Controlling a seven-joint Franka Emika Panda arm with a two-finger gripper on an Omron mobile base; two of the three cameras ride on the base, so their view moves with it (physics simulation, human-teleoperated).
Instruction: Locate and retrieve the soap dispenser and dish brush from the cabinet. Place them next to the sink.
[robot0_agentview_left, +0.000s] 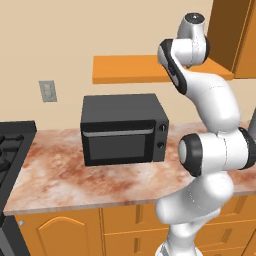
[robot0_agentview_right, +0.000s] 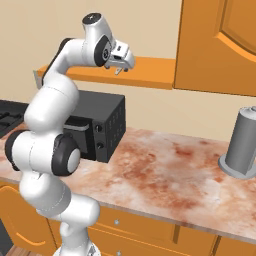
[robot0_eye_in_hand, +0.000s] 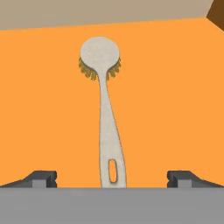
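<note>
The dish brush (robot0_eye_in_hand: 107, 127) lies flat on the orange shelf of the cabinet (robot0_eye_in_hand: 175, 87). Its round pale head with yellowish bristles points away from me, and its thin handle runs back toward my hand. My gripper (robot0_eye_in_hand: 112, 178) hovers above the handle end, open wide, one fingertip (robot0_eye_in_hand: 43, 178) on each side and nothing between them. In the right base view the gripper (robot0_agentview_right: 120, 69) hangs just over the shelf (robot0_agentview_right: 150, 70), left of the darker upper cabinet (robot0_agentview_right: 215, 45). The soap dispenser and the sink are out of view.
A black microwave (robot0_agentview_left: 123, 129) stands on the marbled counter (robot0_agentview_right: 165, 165) under the shelf (robot0_agentview_left: 125, 67). A tall grey cylinder (robot0_agentview_right: 245, 142) stands at the counter's right. A stove (robot0_agentview_left: 10, 145) borders the counter on the left, below a wall outlet (robot0_agentview_left: 48, 91).
</note>
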